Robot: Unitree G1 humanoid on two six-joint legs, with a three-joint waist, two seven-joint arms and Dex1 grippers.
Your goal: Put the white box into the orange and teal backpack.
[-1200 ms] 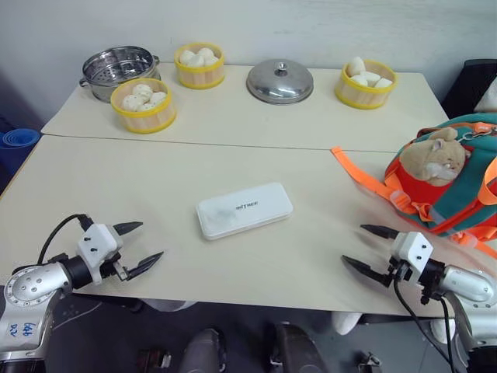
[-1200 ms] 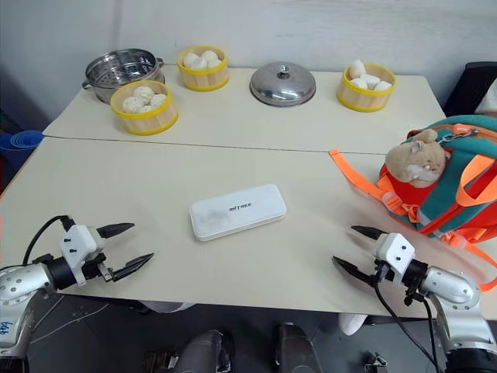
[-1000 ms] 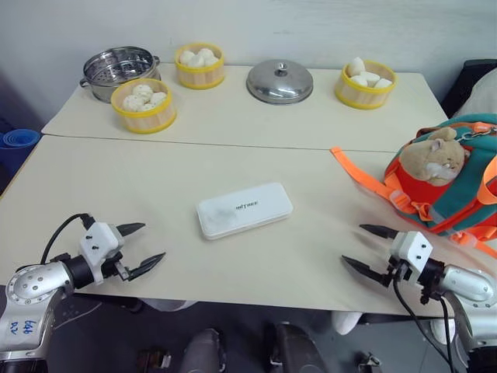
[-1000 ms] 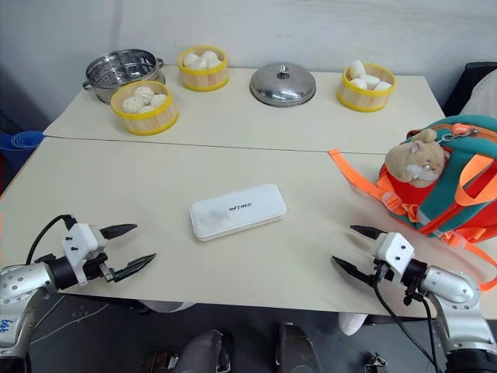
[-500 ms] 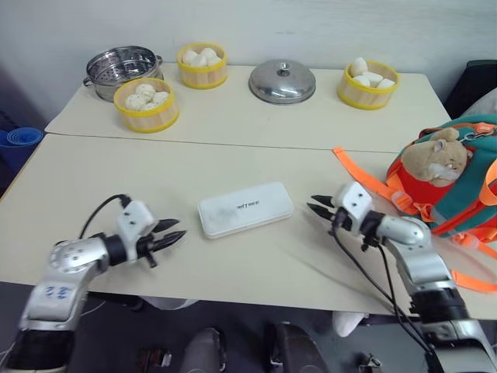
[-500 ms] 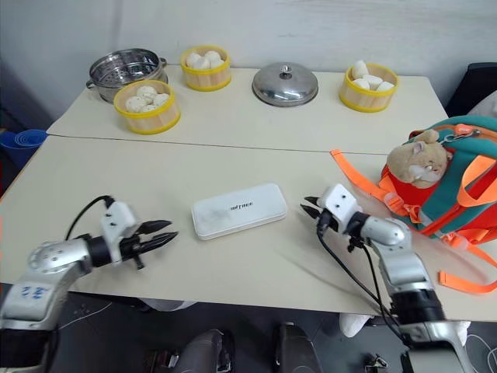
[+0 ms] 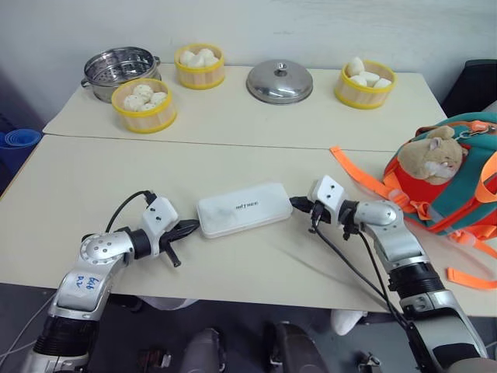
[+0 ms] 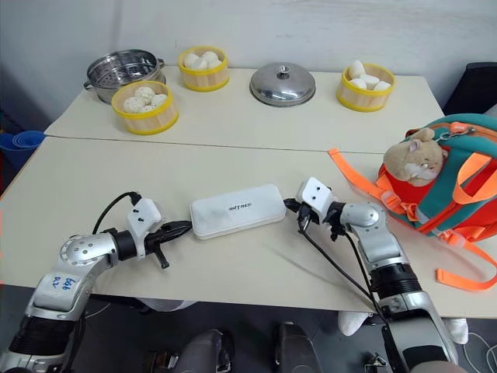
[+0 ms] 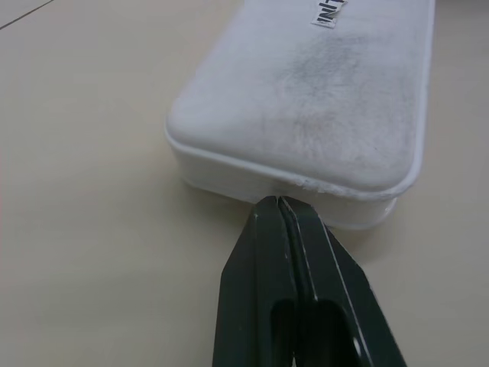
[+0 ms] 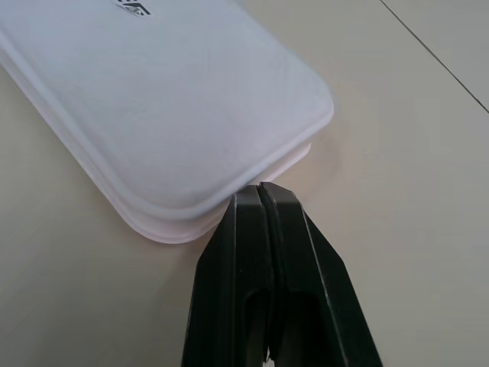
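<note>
On a pale table [image 7: 93,179], the orange and teal backpack [image 7: 458,186] lies at the robot's right edge, a tan plush hamster [image 7: 431,155] on its front and an orange strap [image 7: 361,177] trailing toward the middle. Along the far side stand a steel steamer pot [image 7: 120,68], a steel lid [image 7: 279,81] and three yellow baskets of buns [image 7: 143,104]. The white box [image 7: 244,208] lies flat near the table's centre, well apart from the backpack, dark lettering facing up. The left pincer [image 7: 189,228] is closed, its tip against the box's left short end. The right pincer [image 7: 298,204] is also closed, its tip pressed to the box's right short end at the seam below the lid. Neither pincer has anything between its fingers.
</note>
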